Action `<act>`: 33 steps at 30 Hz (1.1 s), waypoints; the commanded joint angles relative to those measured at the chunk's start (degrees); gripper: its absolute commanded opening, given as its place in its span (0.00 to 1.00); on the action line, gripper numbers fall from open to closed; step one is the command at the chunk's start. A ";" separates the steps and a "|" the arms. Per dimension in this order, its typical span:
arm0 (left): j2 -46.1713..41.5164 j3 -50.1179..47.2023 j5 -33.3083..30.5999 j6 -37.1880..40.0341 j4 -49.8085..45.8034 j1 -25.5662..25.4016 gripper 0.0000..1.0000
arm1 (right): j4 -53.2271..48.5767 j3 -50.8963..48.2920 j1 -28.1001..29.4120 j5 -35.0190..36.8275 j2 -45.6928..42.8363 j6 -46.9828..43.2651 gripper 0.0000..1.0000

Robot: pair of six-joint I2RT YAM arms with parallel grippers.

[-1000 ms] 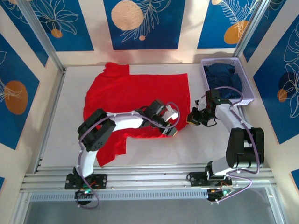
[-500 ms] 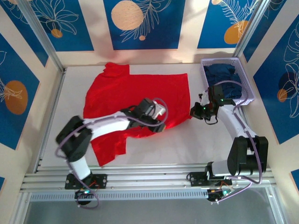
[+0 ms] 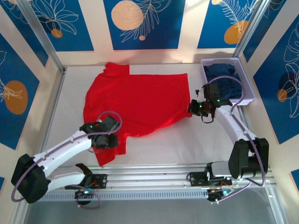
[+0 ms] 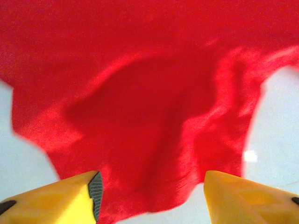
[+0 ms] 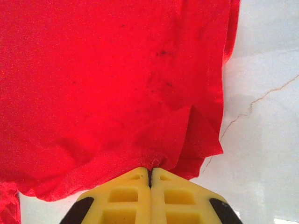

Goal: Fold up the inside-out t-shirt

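From above, the red t-shirt (image 3: 135, 100) lies spread flat across the middle of the white table (image 3: 187, 140), one sleeve reaching toward 11 o'clock. The left end effector (image 3: 106, 139) sits over the shirt's 7 o'clock corner. The right end effector (image 3: 194, 108) meets the shirt's 3 o'clock edge. A lilac basket (image 3: 246, 88) at 2 o'clock holds a dark navy garment (image 3: 224, 77).

At the left wrist, the yellow fingers (image 4: 70, 196) stand wide apart, gripping nothing, with rumpled red cloth and bare table beneath them.

At the right wrist, the fingers (image 5: 126, 196) are pressed together, pinching a puckered fold of the shirt's hem at 6 o'clock.
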 commanded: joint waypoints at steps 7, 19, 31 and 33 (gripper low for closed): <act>-5.74 -9.78 1.97 -15.31 -7.67 1.41 0.59 | 1.21 1.83 -0.10 -1.40 -1.78 -1.50 0.00; -0.50 -13.83 7.28 -12.93 -0.64 2.25 0.51 | 2.24 1.56 -0.66 -4.02 -0.81 -1.07 0.00; 2.04 -16.43 10.56 -10.44 5.02 5.28 0.37 | 2.23 2.00 -1.01 -4.92 -0.90 -1.07 0.00; 2.25 -17.03 10.90 -10.49 6.11 5.54 0.30 | 2.23 1.92 -1.10 -4.98 -0.90 -1.07 0.00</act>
